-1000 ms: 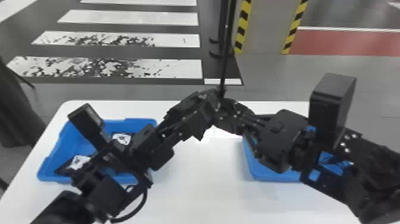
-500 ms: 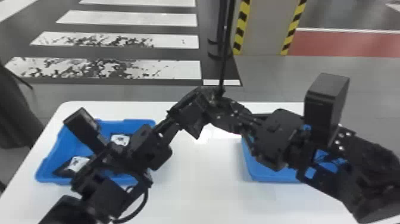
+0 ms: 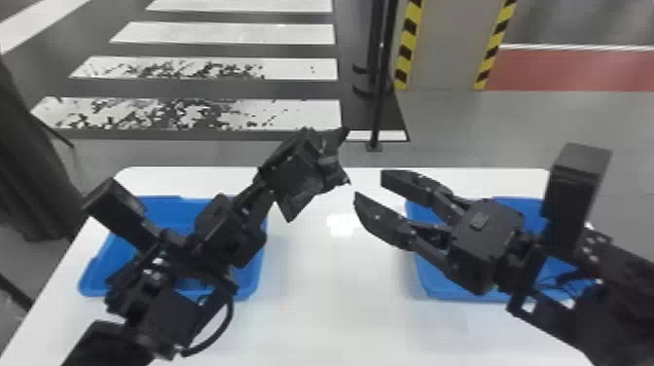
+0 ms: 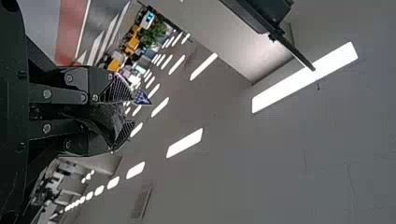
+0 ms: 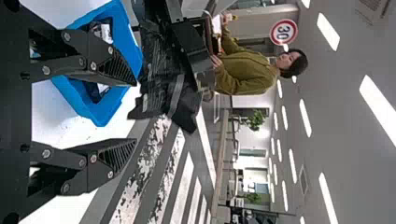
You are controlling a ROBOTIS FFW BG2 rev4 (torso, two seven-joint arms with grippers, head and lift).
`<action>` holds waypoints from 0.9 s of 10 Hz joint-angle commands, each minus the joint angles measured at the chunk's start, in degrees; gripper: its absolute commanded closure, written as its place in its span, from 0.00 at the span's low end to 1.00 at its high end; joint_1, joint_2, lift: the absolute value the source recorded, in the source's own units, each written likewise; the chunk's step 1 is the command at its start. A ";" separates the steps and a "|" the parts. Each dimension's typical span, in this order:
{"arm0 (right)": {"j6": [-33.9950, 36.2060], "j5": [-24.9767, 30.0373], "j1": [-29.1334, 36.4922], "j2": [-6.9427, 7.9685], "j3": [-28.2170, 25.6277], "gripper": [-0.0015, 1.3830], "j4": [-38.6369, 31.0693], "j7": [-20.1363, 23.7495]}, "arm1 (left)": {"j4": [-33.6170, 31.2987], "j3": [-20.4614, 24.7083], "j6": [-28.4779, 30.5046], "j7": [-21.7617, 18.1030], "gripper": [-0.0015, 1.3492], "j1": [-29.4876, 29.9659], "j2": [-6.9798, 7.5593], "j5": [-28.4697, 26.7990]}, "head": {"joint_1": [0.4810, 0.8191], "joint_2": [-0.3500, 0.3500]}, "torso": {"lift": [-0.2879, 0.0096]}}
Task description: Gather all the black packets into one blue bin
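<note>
Because the right tool (image 3: 371, 190) has its two flat black fingers spread and its mouth turned leftward, what matters is how the pinched packet lies to that gap. The left tool (image 3: 318, 175) grips a crumpled, shiny black packet (image 4: 111, 116) between its fingers, raised over the white tabletop (image 3: 340, 282). The packet is to the left of the right fingertips, near but apart, and in the head view sits slightly above the line they point along. A handover has just been made, from the right tool to the left. Farther out, the left blue plastic bin (image 3: 92, 287) stands under the left arm, the right blue plastic bin (image 3: 430, 293) behind the right tool.
</note>
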 commanded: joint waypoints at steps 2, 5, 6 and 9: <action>-3.11 -3.10 8.36 3.60 -9.81 0.14 -0.27 0.73 | 0.02 9.94 0.74 -0.92 0.90 3.62 0.00 -7.11 | 0.60 0.50 | 0.60; -9.16 -5.96 18.20 7.47 -17.92 0.15 5.35 1.08 | 2.41 25.48 3.41 -2.15 0.90 7.14 0.00 -19.56 | 0.63 0.54 | 0.60; -10.84 -6.42 19.61 7.82 -18.83 0.15 7.74 1.08 | 4.24 29.36 4.11 -2.50 0.90 6.71 0.00 -23.45 | 0.63 0.58 | 0.60; -21.25 -9.96 21.57 9.05 -20.20 0.15 15.76 0.64 | 11.69 32.10 6.22 -3.03 0.74 1.51 1.06 -32.81 | 0.63 0.71 | 0.60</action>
